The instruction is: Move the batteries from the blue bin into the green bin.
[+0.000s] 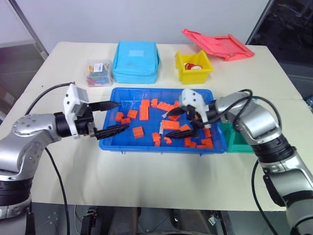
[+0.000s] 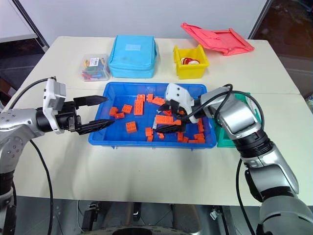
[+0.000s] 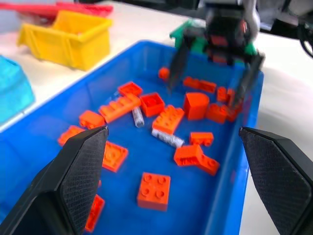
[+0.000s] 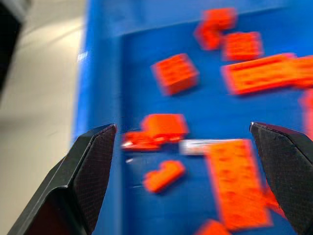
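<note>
The blue bin [image 1: 161, 148] sits mid-table and holds several orange blocks [image 1: 145, 110]. Two batteries [image 3: 138, 117] [image 3: 167, 138] lie on its floor among the blocks, and the right wrist view shows a silvery battery [image 4: 195, 146] beside a long block. My right gripper [image 1: 169, 125] hangs open over the bin's middle, pointing left and down, with nothing between its fingers. At the bin's left end my left gripper [image 1: 122, 115] is open and empty too. The green bin [image 1: 239, 142] stands against the blue bin's right side, partly hidden behind my right arm.
Behind the blue bin stand a light-blue zip case [image 1: 136, 61], a small yellow bin [image 1: 194, 67] and a clear box of coloured bits [image 1: 99, 72]. A pink lid [image 1: 217, 44] lies at the far right.
</note>
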Robot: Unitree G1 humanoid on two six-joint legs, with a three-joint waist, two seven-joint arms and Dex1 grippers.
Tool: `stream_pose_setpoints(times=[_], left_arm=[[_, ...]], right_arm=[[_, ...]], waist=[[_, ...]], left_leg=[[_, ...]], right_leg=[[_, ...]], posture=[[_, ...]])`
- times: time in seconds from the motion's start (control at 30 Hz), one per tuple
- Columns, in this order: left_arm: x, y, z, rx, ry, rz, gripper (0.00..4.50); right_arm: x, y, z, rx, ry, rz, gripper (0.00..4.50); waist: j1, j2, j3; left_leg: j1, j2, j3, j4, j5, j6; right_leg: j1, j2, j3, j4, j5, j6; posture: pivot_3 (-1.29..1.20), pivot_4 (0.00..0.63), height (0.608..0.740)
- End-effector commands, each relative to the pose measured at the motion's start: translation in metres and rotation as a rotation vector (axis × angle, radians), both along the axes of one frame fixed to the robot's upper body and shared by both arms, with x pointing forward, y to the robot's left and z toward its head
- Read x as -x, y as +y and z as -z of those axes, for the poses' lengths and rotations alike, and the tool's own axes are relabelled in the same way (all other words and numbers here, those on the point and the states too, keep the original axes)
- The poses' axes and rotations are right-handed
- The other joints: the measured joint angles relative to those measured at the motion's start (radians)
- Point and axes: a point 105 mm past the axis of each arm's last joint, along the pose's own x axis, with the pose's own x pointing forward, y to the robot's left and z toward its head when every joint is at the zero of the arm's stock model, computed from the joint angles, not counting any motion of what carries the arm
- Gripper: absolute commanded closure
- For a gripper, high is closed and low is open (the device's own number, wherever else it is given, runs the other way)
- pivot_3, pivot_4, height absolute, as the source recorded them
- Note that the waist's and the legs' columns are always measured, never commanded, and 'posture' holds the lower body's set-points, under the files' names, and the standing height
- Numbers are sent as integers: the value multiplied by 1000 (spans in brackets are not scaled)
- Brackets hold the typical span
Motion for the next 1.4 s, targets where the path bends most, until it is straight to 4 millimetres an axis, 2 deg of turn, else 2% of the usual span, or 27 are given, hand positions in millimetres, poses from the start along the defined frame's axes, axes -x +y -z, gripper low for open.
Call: stream_pose_setpoints(times=[0.03,0.2,0.37,0.5,0.67,0.77,0.93,1.1,1.2,1.3,1.4], left_arm=[[7,1,-11,3,-46,-16,0],[12,2,-10,18,-47,-53,0],[16,3,-9,23,-42,-73,0],[17,3,-8,26,-42,-82,0],[13,3,-10,32,-51,-89,0],[12,2,-11,35,-57,-92,0],[11,2,-11,37,-59,-94,0],[11,2,-11,39,-62,-96,0],[10,2,-11,37,-63,-97,0],[10,2,-11,37,-62,-98,0],[11,2,-10,39,-59,-96,0]], right_arm=[[-6,7,2,8,-29,-33,11],[-27,7,14,22,-40,31,11],[-40,1,17,33,-55,86,11],[-43,-3,22,47,-57,97,11],[-42,-9,38,95,-55,104,11],[-44,-13,42,107,-60,114,792],[-46,-12,36,90,-72,127,3362],[-49,-10,26,76,-101,132,3356],[-53,-9,7,43,-131,146,3356],[-63,-21,-10,58,-182,192,3356],[-70,-39,-11,131,-217,224,3356]], waist=[[-3,0,0],[-4,0,0],[1,0,0],[1,0,0],[0,0,0],[0,0,0],[0,0,0],[0,0,0],[0,0,0],[-3,0,0],[1,0,0]], left_leg=[[0,0,0,0,0,0],[0,1,0,0,0,0],[0,0,0,0,0,0],[0,0,0,0,0,0],[0,0,0,0,0,0],[0,0,0,0,0,0],[0,0,0,0,0,0],[1,0,0,0,0,0],[1,0,0,0,0,0],[1,0,0,0,0,0],[1,0,0,-1,0,0]], right_leg=[[0,0,0,0,0,0],[0,0,0,0,0,0],[0,0,0,0,0,0],[0,0,0,0,0,0],[0,0,0,0,0,0],[0,0,0,0,0,0],[0,0,0,0,0,0],[0,0,0,0,0,0],[0,0,0,0,0,0],[0,0,0,0,0,0],[0,0,0,0,0,0]], posture=[[0,150,740],[0,150,740],[0,150,740],[0,150,740],[0,150,740],[0,150,740],[0,150,740],[0,150,740],[0,150,740],[0,150,740],[0,150,740]])
